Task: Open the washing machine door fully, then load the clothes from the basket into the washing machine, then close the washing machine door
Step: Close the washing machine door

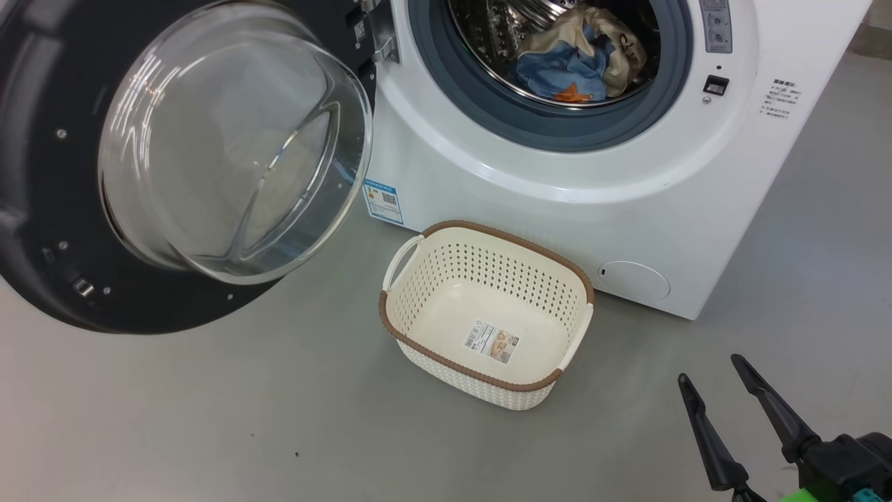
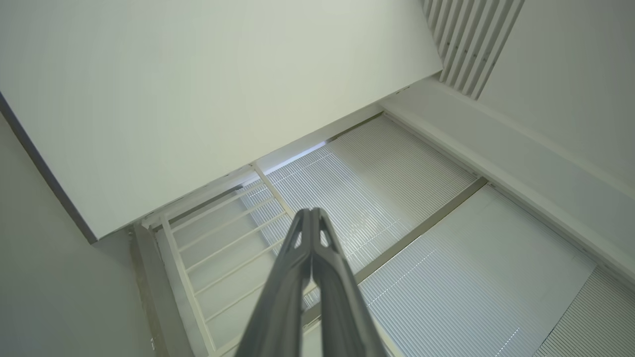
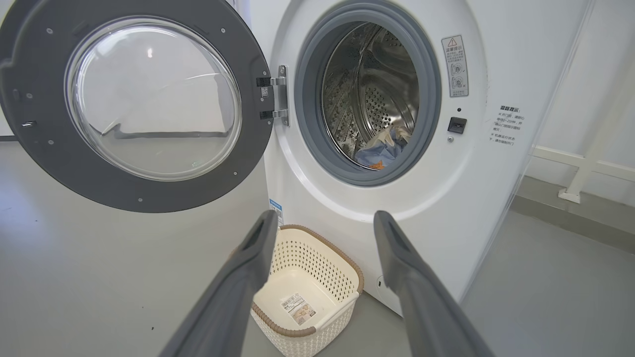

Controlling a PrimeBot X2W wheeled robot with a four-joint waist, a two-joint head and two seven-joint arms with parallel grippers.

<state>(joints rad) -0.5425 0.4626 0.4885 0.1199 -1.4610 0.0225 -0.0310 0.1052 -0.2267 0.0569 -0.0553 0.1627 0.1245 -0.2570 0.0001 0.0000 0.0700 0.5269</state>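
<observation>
The washing machine (image 1: 557, 188) (image 3: 486, 198) stands with its door (image 1: 174, 160) (image 3: 139, 104) swung wide open to the left. Inside the steel drum lie the clothes (image 1: 578, 56) (image 3: 382, 148), light blue with an orange print and a cream piece. The basket (image 1: 488, 272) (image 3: 342, 277) sits on the floor before the machine, holding nothing but a label on its bottom. My right gripper (image 1: 711, 369) (image 3: 325, 218) hangs open and empty at the lower right, back from the basket. My left gripper (image 2: 311, 212) is shut on nothing and points up at a ceiling.
Grey floor (image 1: 209, 418) stretches to the left and front of the basket. A white rail (image 3: 585, 168) runs along the wall right of the machine. The open door overhangs the floor at the left.
</observation>
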